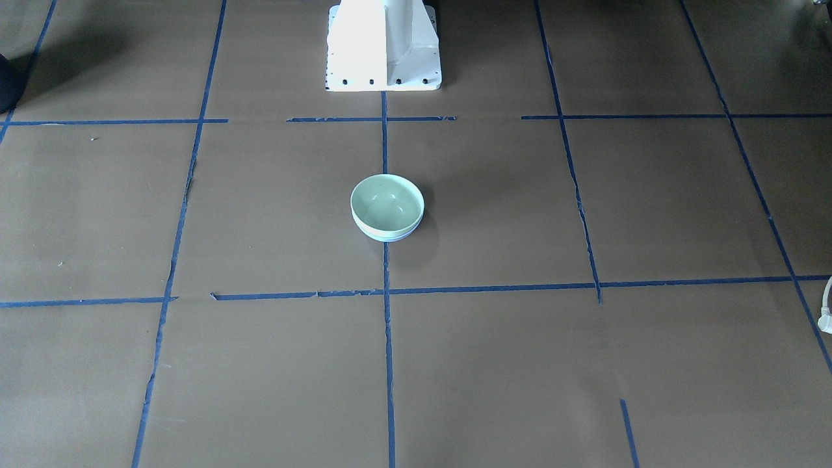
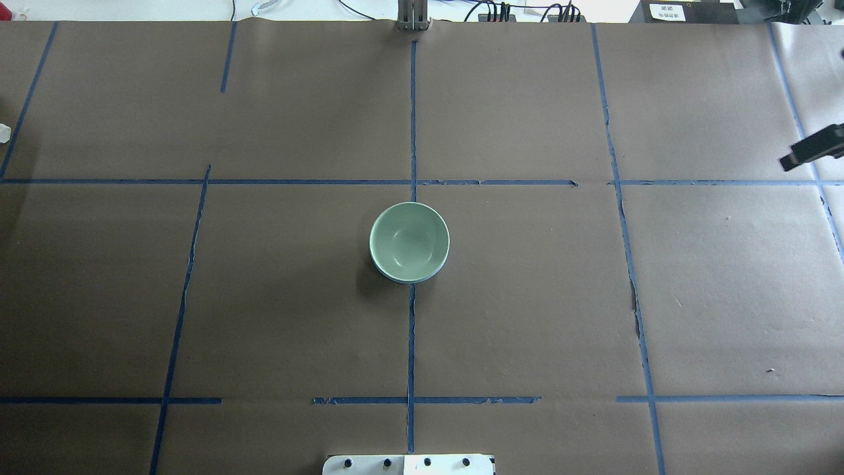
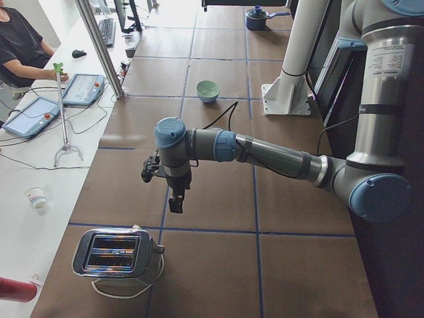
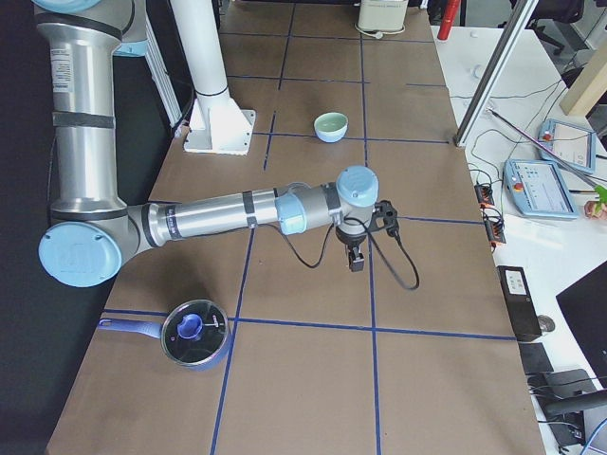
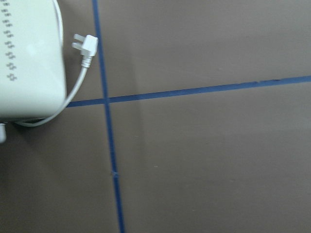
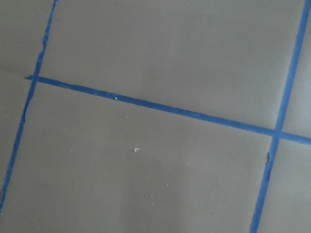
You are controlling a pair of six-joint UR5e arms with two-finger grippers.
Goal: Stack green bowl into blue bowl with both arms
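The green bowl (image 1: 387, 203) sits nested inside the blue bowl (image 1: 388, 236) at the table's middle; only a thin blue rim shows beneath it. The stack also shows in the overhead view (image 2: 409, 241) and small in both side views (image 3: 207, 89) (image 4: 331, 123). My left gripper (image 3: 175, 202) hangs above the table far from the bowls, near the toaster; I cannot tell whether it is open or shut. My right gripper (image 4: 357, 261) hangs above the table toward the other end, and a black part of it shows at the overhead view's right edge (image 2: 811, 153); I cannot tell its state either. Neither holds anything.
A chrome toaster (image 3: 116, 253) with a white cord and plug (image 5: 85, 46) stands at the left end. A blue pot with a glass lid (image 4: 194, 334) stands at the right end. The white pedestal (image 1: 383, 45) stands behind the bowls. An operator sits beside the table.
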